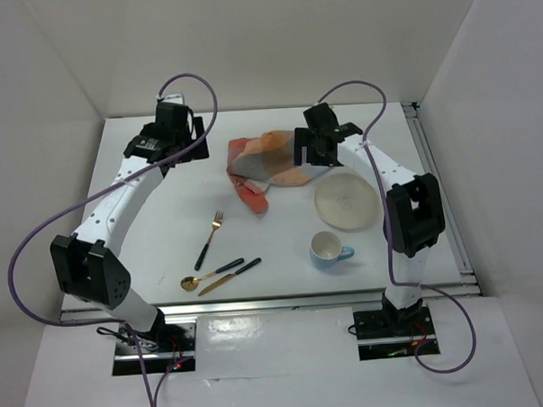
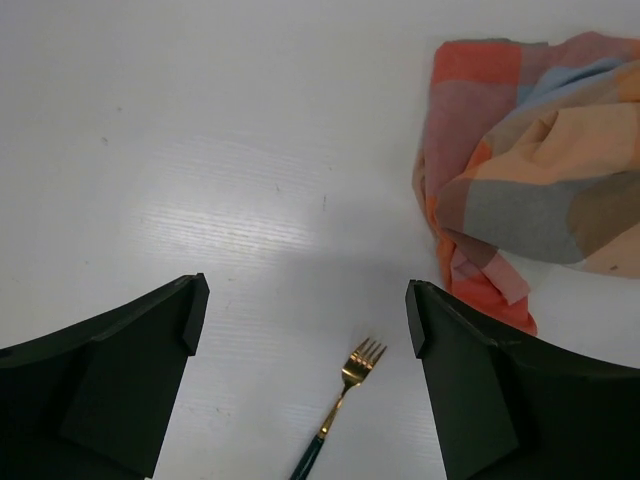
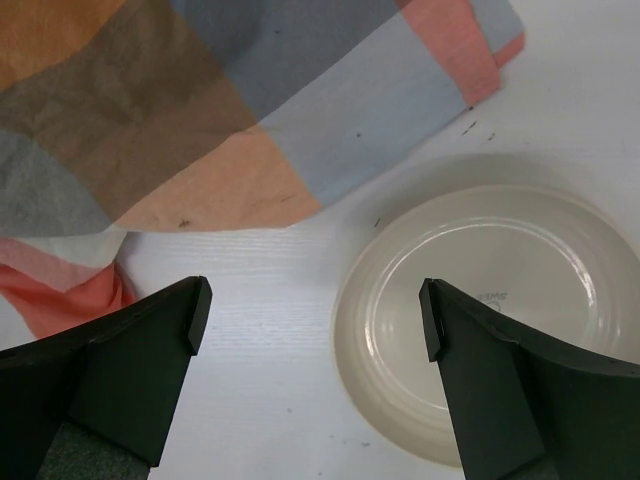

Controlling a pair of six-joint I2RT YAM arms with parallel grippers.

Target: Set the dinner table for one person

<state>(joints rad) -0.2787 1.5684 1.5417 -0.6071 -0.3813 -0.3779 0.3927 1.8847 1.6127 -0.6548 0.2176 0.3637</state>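
Cutlery first: a gold fork with a dark handle (image 1: 210,239) lies on the large matte white dinner table (image 1: 282,235), which looks rigid and fixed, with nothing to grasp. Farther back, left gripper (image 2: 305,310) and right gripper (image 3: 315,310) hover spread wide, empty, beside the soft crumpled checked cloth (image 1: 263,166).

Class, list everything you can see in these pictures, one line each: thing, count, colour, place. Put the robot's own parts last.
table: 1, white, under everything
cloth: 1, orange, blue and grey checks, crumpled, far centre
plate: 1, cream, right of the cloth
cup: 1, pale blue, nearer than the plate
fork: 1, gold with dark handle, left of centre
spoon: 1, gold with dark handle, near edge
knife: 1, gold with dark handle, beside the spoon
left arm: 1, white and black, left side
right arm: 1, white and black, right side
left gripper: 1, black, open, above bare table
right gripper: 1, black, open, above cloth edge and plate
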